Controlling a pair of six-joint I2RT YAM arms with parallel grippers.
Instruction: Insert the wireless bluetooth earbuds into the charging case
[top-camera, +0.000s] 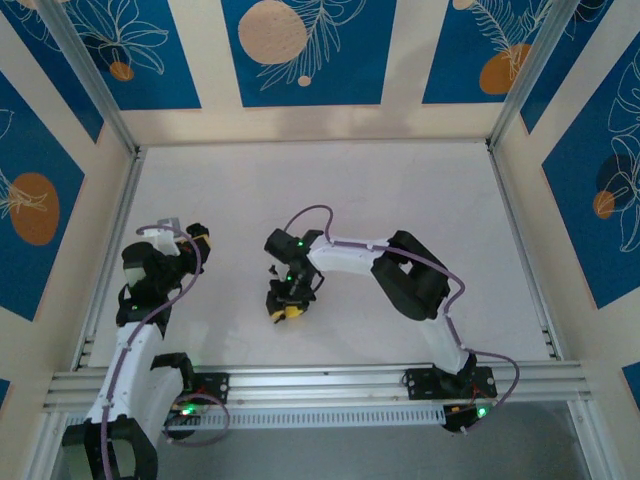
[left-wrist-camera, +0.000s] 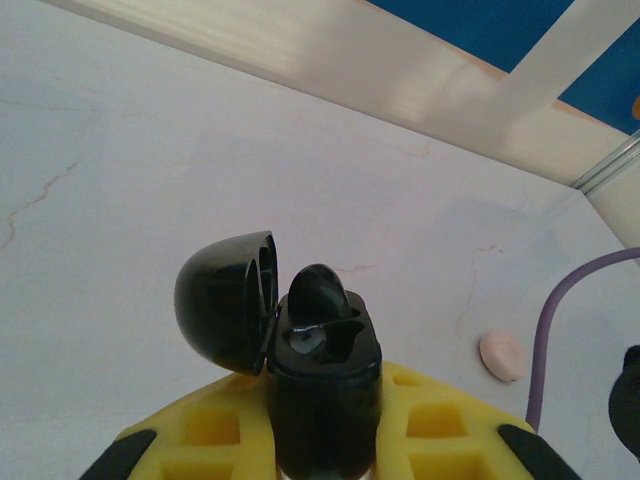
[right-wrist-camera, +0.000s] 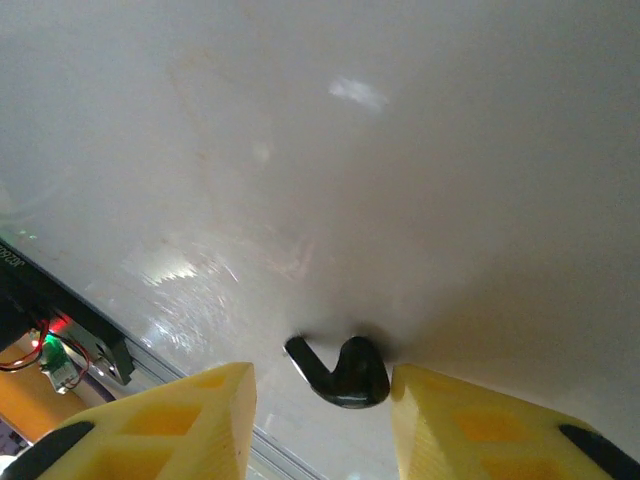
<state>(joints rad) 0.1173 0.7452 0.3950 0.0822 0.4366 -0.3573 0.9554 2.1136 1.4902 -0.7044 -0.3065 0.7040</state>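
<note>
Surroundings: pink disc (left-wrist-camera: 501, 356) at lower right, purple cable (left-wrist-camera: 560, 320) near it.
Charging case (left-wrist-camera: 325, 375): black, lid (left-wrist-camera: 225, 300) swung open leftward, one earbud (left-wrist-camera: 320, 295) seated. Clamped in left gripper (left-wrist-camera: 322, 425), bottom centre.
Second earbud (right-wrist-camera: 345, 372): lying on white table (right-wrist-camera: 400, 150), bottom centre, between parted fingers of right gripper (right-wrist-camera: 320, 400), ungripped. Rail (right-wrist-camera: 95, 335) at lower left, open tabletop above.
</note>
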